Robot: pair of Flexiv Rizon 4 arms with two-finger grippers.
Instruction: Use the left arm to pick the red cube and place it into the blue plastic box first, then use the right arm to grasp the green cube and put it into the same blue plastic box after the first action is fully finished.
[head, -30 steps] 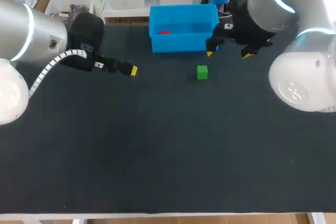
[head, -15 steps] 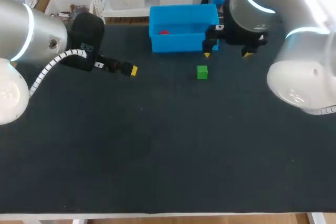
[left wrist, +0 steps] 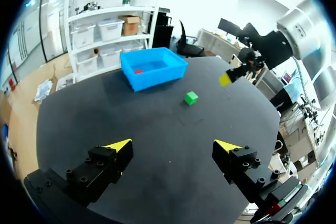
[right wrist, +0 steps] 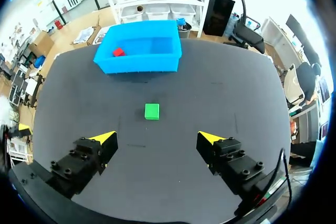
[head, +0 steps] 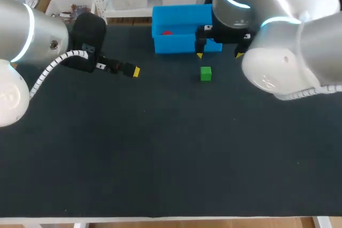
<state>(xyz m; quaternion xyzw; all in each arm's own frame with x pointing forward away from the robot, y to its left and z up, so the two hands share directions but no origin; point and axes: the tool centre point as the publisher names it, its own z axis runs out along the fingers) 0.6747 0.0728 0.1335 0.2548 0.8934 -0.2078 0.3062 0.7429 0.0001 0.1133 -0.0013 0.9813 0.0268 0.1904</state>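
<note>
**Red cube boxed, green cube yet to be taken**

Nearest, off to the left side of the dark desk point(head: 160, 153), the left hand point(left wrist: 173, 145) hangs above the surface. Its two yellow-tipped fingers are spread wide with nothing between them. It is well apart from both cubes and from the box.

Further in, past the middle of the desk, the small green cube point(head: 206, 73) lies flat on the surface with nothing touching it. Just beyond it the right hand point(right wrist: 156, 138) hovers above the desk, close to the front wall of the box. Its fingers are also wide apart and empty. In its own wrist view the green cube sits ahead of the hand, roughly on the line between the two fingers and clear of both.

Farthest, at the back edge of the desk, stands the open-topped blue plastic box point(head: 181, 42). The small red cube point(head: 167, 32) rests inside it, toward the end nearer the left arm.

Judging from this layout, the first half of the task looks finished: the red cube is in the box and the left arm is out of the way. The right arm's whole share remains. It has to come down over the green cube, close on it, lift it, carry it the short way to the box and release it there.
</note>
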